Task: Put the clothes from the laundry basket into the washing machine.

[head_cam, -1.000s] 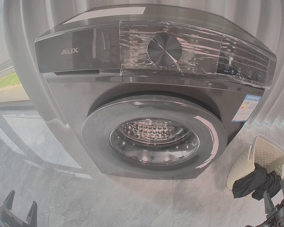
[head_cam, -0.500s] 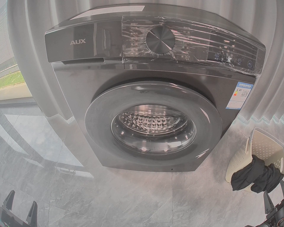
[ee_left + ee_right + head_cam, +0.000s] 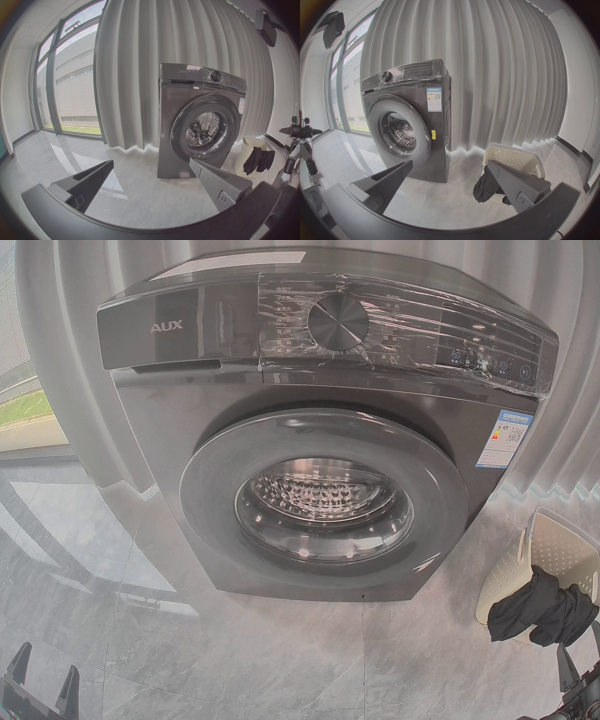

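Gaping wide and empty, the left gripper (image 3: 150,162) and right gripper (image 3: 449,162) could carry the dark clothes (image 3: 540,615) from the right-hand laundry basket (image 3: 553,540) into the seemingly shut door (image 3: 209,490) of the washing machine (image 3: 165,421).

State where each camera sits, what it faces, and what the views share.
Head: on the head, looking down at the washing machine; left gripper, right gripper at lower corners.
Left wrist: on the left arm, facing the machine; open fingers foremost.
Right wrist: on the right arm, facing machine and laundry basket; open fingers foremost.
Shared: all show the basket's black clothes.
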You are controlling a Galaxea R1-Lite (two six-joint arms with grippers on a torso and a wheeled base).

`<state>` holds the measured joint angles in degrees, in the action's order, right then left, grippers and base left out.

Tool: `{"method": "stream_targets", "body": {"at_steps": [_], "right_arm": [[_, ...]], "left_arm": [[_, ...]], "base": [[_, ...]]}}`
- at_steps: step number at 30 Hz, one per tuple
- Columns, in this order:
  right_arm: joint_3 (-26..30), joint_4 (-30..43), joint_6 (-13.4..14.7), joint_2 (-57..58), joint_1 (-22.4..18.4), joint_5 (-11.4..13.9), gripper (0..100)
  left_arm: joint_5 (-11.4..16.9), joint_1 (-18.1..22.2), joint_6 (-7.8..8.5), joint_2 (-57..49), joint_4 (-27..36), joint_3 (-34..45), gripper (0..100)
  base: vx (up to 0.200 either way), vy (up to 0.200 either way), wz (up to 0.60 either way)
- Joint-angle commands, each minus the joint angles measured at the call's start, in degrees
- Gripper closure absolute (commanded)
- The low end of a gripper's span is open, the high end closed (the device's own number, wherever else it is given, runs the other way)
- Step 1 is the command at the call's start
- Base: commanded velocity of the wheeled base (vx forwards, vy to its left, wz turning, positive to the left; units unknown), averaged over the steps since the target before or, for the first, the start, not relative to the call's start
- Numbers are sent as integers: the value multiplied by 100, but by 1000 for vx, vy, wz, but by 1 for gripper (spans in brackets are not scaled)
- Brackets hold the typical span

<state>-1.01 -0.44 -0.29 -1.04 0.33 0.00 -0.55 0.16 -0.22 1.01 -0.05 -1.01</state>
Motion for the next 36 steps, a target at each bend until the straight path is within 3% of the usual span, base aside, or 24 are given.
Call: {"method": "stream_targets", "body": {"at_steps": [1,6,36], "right_arm": [[101,0,-6,7,2,9,0],[101,0,-6,7,2,9,0],[101,0,-76,60,-15,18,0]], "left_arm": [[-7,2,-4,-75,-4,101,0],[-7,2,-4,-75,-4,101,0],[11,2,13,-75,5,101,0]], "base": [[0,0,0],[0,0,-360],[0,0,0]]}}
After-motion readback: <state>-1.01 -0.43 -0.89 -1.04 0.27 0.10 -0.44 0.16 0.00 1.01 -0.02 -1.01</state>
